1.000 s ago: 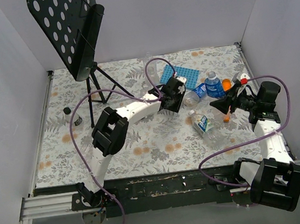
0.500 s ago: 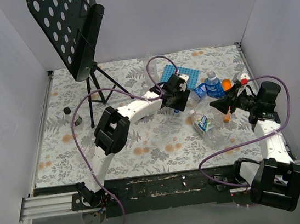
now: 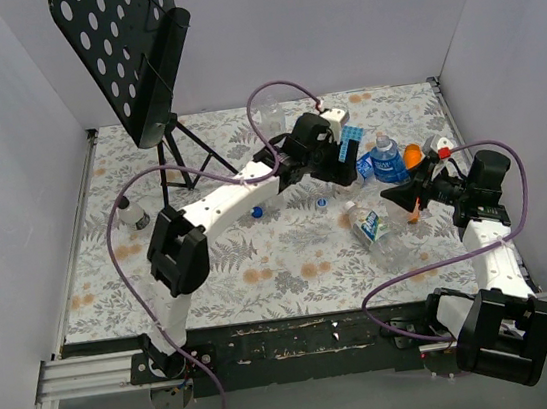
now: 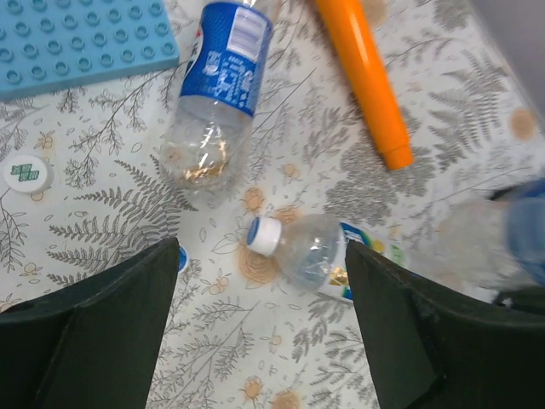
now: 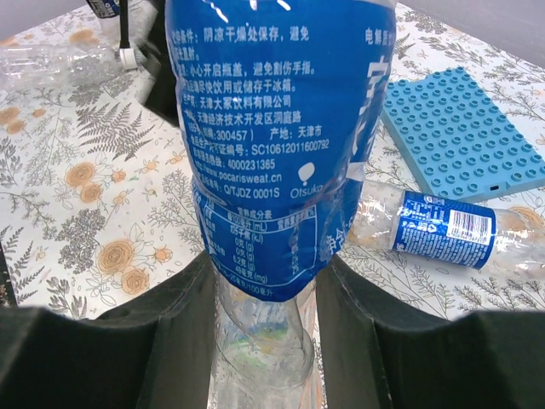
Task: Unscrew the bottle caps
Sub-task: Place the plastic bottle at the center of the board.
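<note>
Two bottles (image 4: pixel 319 256) lie below the spread, empty left fingers (image 4: pixel 102 341); right fingers (image 5: pixel 102 349) clamp a blue-labelled bottle (image 5: pixel 281 128).

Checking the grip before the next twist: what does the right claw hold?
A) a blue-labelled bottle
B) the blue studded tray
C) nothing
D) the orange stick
A: in the right wrist view the right claw presses on both sides of the blue-labelled bottle.

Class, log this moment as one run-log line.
left gripper: open, empty, over white-capped bottle | right gripper: shut on blue-labelled bottle | blue cap loose
</note>
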`<state>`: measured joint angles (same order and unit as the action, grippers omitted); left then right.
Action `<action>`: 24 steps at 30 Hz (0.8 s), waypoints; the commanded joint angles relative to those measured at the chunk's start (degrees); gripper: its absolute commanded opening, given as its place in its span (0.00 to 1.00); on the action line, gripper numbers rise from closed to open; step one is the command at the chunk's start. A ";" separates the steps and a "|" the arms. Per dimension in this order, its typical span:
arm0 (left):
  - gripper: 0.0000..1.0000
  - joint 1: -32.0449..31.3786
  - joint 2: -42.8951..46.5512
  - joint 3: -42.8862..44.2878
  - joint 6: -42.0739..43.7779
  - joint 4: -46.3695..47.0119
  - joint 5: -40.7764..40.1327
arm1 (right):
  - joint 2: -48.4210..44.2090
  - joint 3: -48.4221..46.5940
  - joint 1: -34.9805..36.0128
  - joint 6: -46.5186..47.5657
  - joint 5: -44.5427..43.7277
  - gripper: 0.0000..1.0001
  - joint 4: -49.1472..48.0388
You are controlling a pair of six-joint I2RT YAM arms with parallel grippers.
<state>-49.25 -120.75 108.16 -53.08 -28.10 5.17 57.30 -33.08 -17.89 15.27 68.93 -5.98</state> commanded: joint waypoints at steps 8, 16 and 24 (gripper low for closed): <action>0.84 0.91 20.54 -14.28 -6.42 20.26 11.08 | 0.80 -0.50 -0.13 -0.85 0.77 0.17 -0.52; 0.87 2.58 21.17 -15.61 -14.15 27.75 22.24 | 1.15 0.56 0.49 -1.91 4.90 0.17 -2.28; 0.80 2.50 16.52 -12.10 -19.16 33.46 27.78 | 1.41 0.65 1.72 -1.91 5.96 0.17 -2.72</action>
<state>-46.72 -103.13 93.17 -68.90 1.69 28.08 58.59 -32.77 -16.80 13.74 72.62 -6.24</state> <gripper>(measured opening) 0.822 0.501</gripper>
